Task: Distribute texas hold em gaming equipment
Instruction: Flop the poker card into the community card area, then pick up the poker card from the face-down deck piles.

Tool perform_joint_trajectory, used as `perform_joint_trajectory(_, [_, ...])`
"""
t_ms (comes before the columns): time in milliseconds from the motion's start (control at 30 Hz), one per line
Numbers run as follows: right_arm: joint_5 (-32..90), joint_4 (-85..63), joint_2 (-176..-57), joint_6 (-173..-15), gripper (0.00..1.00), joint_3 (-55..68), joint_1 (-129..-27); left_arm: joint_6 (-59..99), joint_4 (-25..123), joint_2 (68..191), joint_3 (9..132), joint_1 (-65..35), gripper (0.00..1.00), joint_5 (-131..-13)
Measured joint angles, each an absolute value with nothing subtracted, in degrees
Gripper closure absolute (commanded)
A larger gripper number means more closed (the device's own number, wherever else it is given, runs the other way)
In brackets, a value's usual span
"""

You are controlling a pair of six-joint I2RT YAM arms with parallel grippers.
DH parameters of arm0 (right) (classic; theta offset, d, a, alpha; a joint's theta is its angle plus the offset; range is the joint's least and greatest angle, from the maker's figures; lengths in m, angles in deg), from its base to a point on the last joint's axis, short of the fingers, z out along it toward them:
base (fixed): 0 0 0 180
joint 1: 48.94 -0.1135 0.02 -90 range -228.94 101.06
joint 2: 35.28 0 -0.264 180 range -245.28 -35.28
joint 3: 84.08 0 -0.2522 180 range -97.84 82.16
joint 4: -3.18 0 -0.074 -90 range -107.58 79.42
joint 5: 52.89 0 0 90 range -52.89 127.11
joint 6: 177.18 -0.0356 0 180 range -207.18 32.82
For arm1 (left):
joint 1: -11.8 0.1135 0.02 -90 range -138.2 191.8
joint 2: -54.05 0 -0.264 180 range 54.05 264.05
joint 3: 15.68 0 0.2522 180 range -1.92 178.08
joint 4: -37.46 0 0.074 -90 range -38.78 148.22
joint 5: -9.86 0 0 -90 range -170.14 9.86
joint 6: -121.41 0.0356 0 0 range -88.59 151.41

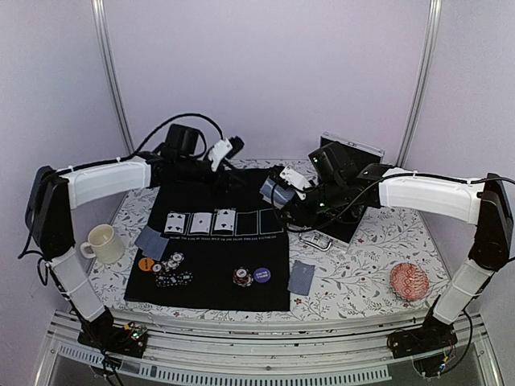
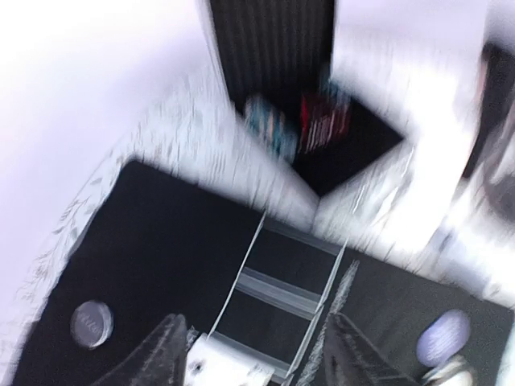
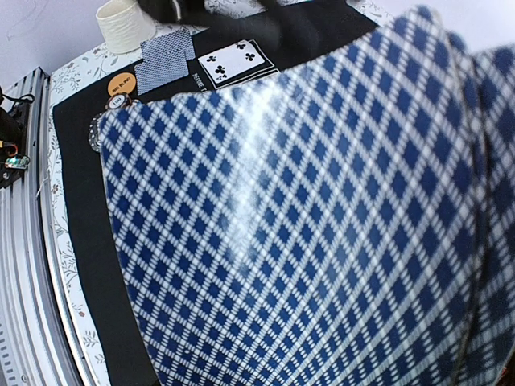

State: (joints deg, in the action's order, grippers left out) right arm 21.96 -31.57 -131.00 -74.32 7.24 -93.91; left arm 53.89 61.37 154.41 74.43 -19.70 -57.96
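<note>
We hold a deck of blue-checked cards (image 3: 306,225) pinched in our right claw (image 1: 282,189) above the black mat (image 1: 209,269), where three cards (image 1: 199,223) lie face up. Our left claw (image 2: 253,318) stands wide apart, empty.

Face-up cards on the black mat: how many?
3 cards, in the mat's printed row: leftmost box, second, third. The right hand may hide more.

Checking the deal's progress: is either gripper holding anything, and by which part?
The right gripper holds a deck of cards; its grip spot is hidden. The left gripper is open and empty.
</note>
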Motion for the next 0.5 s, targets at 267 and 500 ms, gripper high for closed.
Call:
perform_joint_trajectory(267, [21.9,-31.6,-131.0,-74.3,0.63,7.0,-93.9,26.4,59.3,152.8,78.3,-15.9,0.17,-36.6])
perform_joint_trajectory(500, [21.5,-31.8,-131.2,-74.3,0.63,6.3,-93.9,20.6,59.3,152.9,78.2,-19.9,0.21,-33.2])
